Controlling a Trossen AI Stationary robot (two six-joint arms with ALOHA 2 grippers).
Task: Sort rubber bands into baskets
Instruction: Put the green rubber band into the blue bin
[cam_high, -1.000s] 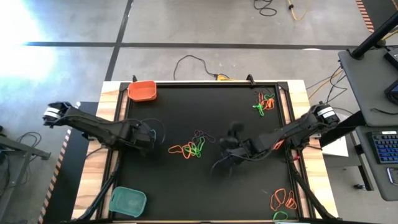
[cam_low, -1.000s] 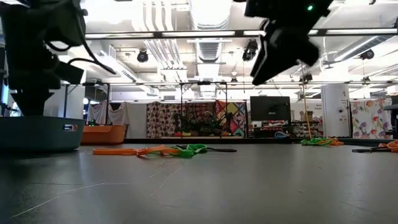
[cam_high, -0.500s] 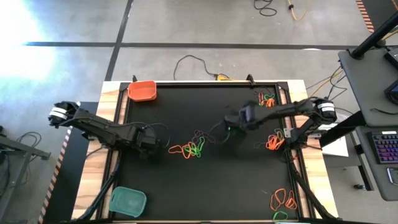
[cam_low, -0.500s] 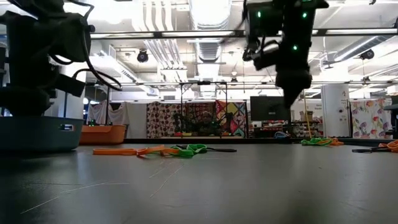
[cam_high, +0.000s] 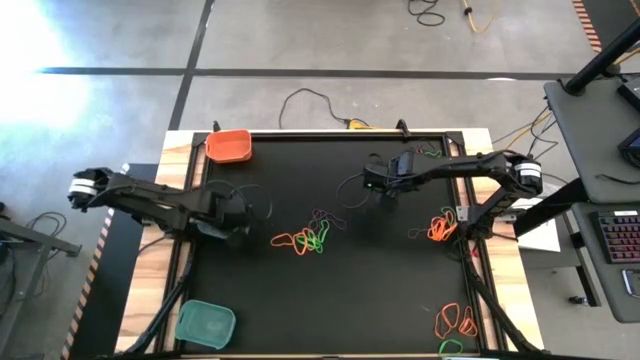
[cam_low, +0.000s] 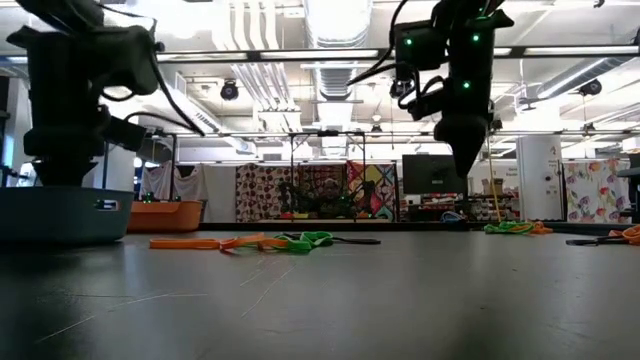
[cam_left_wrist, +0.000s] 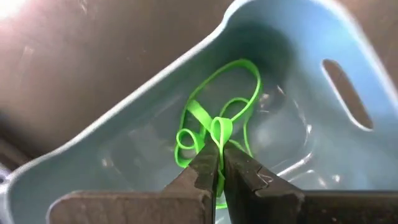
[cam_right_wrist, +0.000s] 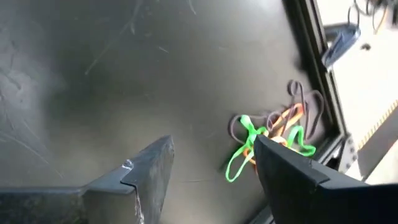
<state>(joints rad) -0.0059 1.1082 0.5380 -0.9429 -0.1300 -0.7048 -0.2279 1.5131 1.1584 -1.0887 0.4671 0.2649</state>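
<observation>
Seen from above, a black counter carries scattered rubber bands. The left arm reaches in from the left edge; its jaws are clenched on a bright green band, holding it over a pale blue-green basket just below them. In the high view the arm hides most of that basket. The right arm stretches across the far part of the counter, its jaws spread apart and holding nothing, above a bare patch near a mixed tangle of bands by the counter's rim.

A pile of orange, green and dark bands lies mid-counter between the two arms. More orange bands lie near the right edge, and others near the front right corner. An orange basket stands at the far left corner and a teal one at the near left corner. A cable trails on the floor behind.
</observation>
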